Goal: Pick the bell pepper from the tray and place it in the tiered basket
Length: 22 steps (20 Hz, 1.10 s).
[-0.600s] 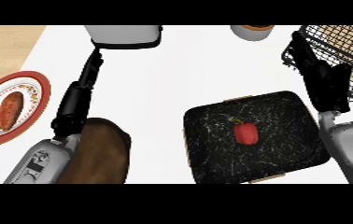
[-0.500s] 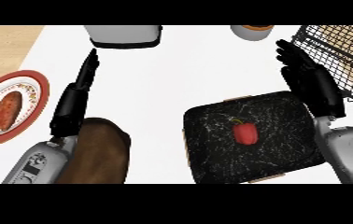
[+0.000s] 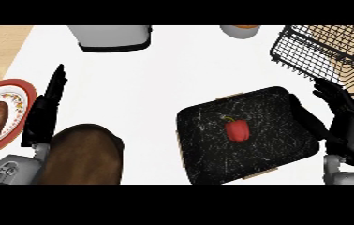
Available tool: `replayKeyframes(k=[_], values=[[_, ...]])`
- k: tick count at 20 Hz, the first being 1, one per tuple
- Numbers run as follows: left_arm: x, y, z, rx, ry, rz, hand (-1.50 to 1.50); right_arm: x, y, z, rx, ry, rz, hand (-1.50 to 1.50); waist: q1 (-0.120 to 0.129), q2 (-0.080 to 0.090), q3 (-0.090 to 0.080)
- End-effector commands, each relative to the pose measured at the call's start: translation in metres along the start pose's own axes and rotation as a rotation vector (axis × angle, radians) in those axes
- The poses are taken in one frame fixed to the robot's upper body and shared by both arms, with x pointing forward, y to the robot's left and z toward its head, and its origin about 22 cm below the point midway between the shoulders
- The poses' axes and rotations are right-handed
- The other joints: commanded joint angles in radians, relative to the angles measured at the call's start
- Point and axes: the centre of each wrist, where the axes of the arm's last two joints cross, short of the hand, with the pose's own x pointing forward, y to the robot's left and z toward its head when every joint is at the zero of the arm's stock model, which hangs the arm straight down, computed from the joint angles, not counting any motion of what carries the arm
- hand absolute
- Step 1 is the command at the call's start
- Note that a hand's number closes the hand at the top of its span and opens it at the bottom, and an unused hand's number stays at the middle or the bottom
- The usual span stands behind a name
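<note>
Bell pepper [image 3: 238, 130]: red skin, smooth, faintly glossy.
Tray [image 3: 207, 146]: black, matt, flecked with white like stone (a tan edging shows at its border).
Tiered basket [image 3: 298, 47], upper right: thin black wire, metal-looking.
Counter [image 3: 173, 78]: white, smooth, matt.
Plate [image 3: 27, 92], left edge: glazed-looking, red-rimmed.

A kitchen: white table [image 3: 173, 78], wire basket [image 3: 311, 50] just beyond the right hand [image 3: 341, 123], patterned plate [image 3: 27, 89] left of the left hand [image 3: 45, 109], grey appliance [image 3: 110, 36] ahead

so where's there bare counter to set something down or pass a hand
The widest bare counter lies mid-scene, between the left hand, the grey appliance and the tray. It is crowded at right, where the right hand, tray and tiered basket sit close.
</note>
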Motion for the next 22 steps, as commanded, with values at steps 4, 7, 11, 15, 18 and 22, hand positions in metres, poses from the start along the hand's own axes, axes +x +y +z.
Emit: replayKeyframes(k=[4, 7, 11, 15, 18, 22], values=[[0.009, 0.009, 0.004, -0.015, 0.027, 0.002, 0.0, 0.008, -0.039, 0.094, -0.164, -0.004, 0.104, -1.5, 0.029, 0.004, -0.004], [0.003, 0.008, 0.0, -0.03, 0.054, -0.012, 0.0, 0.016, -0.058, 0.105, 0.019, 0.042, 0.268, -1.5, 0.027, 0.008, -0.007], [0.01, 0.007, -0.005, -0.039, 0.024, -0.009, 0.0, 0.023, -0.07, 0.105, 0.183, 0.116, 0.501, -1.5, 0.05, 0.018, -0.012], [0.004, 0.001, -0.004, -0.057, 0.022, -0.009, 0.0, 0.059, -0.068, 0.102, 0.253, 0.191, 0.621, -1.5, 0.07, 0.02, -0.011], [0.007, -0.005, -0.001, -0.075, 0.018, 0.003, 0.0, 0.086, -0.051, 0.099, 0.24, 0.245, 0.657, -1.5, 0.088, 0.019, -0.008], [0.01, -0.006, -0.011, -0.082, 0.011, 0.013, 0.0, 0.12, -0.026, 0.08, 0.204, 0.322, 0.67, -1.5, 0.096, 0.022, -0.006]])
